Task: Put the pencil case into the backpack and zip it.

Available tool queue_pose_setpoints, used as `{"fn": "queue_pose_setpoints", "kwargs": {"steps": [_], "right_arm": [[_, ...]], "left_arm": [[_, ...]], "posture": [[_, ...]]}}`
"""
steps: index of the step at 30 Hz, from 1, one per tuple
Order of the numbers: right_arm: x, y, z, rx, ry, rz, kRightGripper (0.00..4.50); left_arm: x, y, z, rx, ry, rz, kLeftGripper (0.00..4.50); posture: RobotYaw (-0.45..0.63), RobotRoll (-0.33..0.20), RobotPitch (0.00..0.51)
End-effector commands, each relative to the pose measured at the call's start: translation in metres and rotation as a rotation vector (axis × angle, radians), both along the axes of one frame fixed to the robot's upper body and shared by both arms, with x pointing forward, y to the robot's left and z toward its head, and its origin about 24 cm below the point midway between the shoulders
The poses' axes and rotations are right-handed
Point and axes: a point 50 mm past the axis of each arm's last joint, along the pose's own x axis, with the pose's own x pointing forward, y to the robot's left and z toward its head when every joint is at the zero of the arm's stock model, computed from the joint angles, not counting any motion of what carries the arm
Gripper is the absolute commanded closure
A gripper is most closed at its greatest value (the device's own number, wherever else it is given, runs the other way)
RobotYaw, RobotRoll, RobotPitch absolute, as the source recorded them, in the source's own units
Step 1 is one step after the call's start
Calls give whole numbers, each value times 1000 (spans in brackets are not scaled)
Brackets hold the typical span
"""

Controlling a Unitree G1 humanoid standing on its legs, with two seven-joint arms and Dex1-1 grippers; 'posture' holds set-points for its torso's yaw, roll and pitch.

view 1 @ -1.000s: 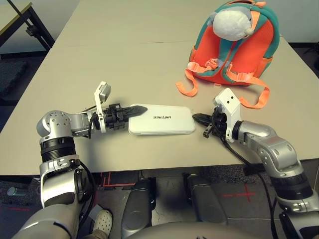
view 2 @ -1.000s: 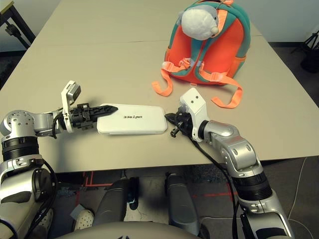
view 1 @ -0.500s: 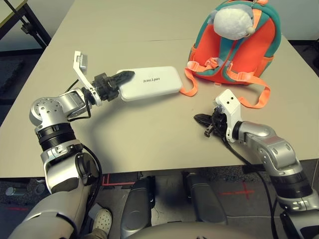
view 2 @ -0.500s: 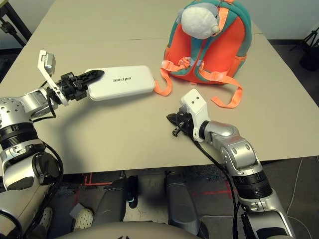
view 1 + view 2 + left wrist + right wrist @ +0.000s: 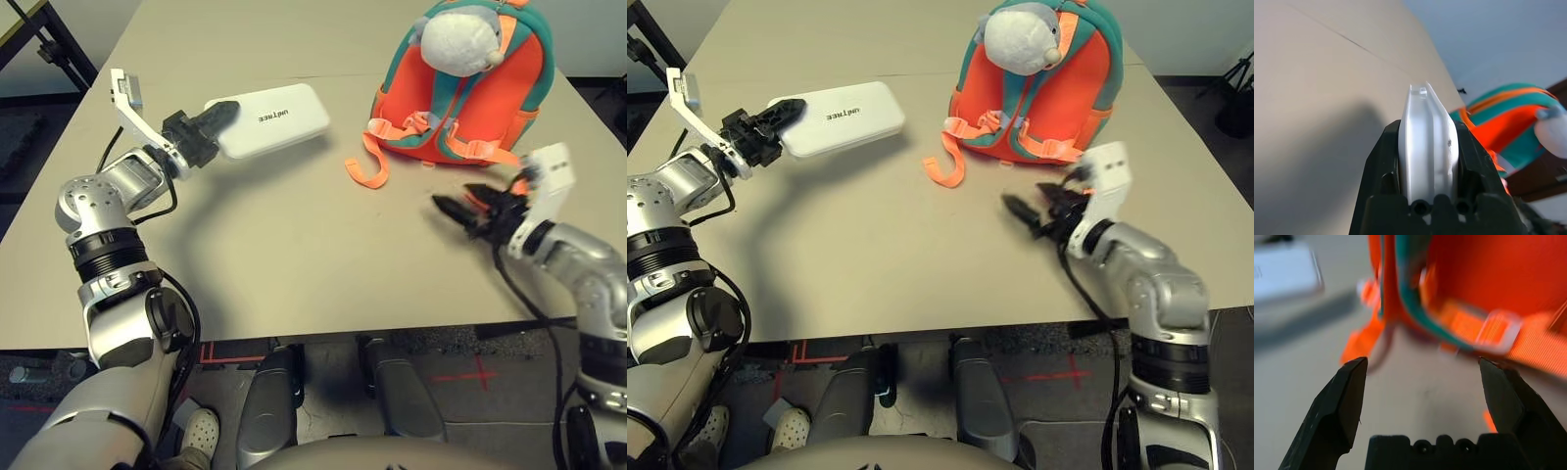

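Left eye view: our left gripper (image 5: 214, 121) clamps one end of the flat white rectangular pencil case (image 5: 266, 118), held above the beige counter (image 5: 274, 255). Our right gripper (image 5: 468, 208) gapes empty near the orange-and-teal backpack (image 5: 470, 88). That end-only pinch could slip, and the backpack looks unopened.

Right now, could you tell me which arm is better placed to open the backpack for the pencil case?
The right. Its pincer is open and empty beside the backpack, while the left pincer is clamped on the pencil case, held above the table.
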Motion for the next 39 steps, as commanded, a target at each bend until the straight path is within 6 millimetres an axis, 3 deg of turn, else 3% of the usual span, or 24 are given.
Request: {"fn": "queue_pose_setpoints", "kwargs": {"steps": [1, 5, 12, 24, 32, 35, 39], "right_arm": [[6, 4, 10, 108, -28, -37, 0], [19, 18, 17, 149, -57, -42, 0], [40, 35, 10, 140, -73, -74, 0], [84, 50, 7, 117, -154, -177, 0], [99, 62, 4, 113, -168, -164, 0], [99, 63, 5, 112, -178, -157, 626], [93, 64, 7, 107, -192, -96, 2135]], "left_arm": [[4, 6, 2, 43, -28, 73, 3234], [8, 3, 2, 81, -38, 95, 3234], [8, -2, 2, 100, -39, 87, 3234], [8, -7, 3, 123, -42, 85, 3234], [7, -10, 1, 126, -39, 81, 3234], [6, -11, 0, 132, -36, 80, 3234], [6, -12, -2, 132, -33, 79, 3234]], "posture": [[-186, 0, 191], [-186, 0, 189], [-172, 0, 189], [-151, 0, 183], [-147, 0, 185], [-145, 0, 187], [-149, 0, 189]]}}
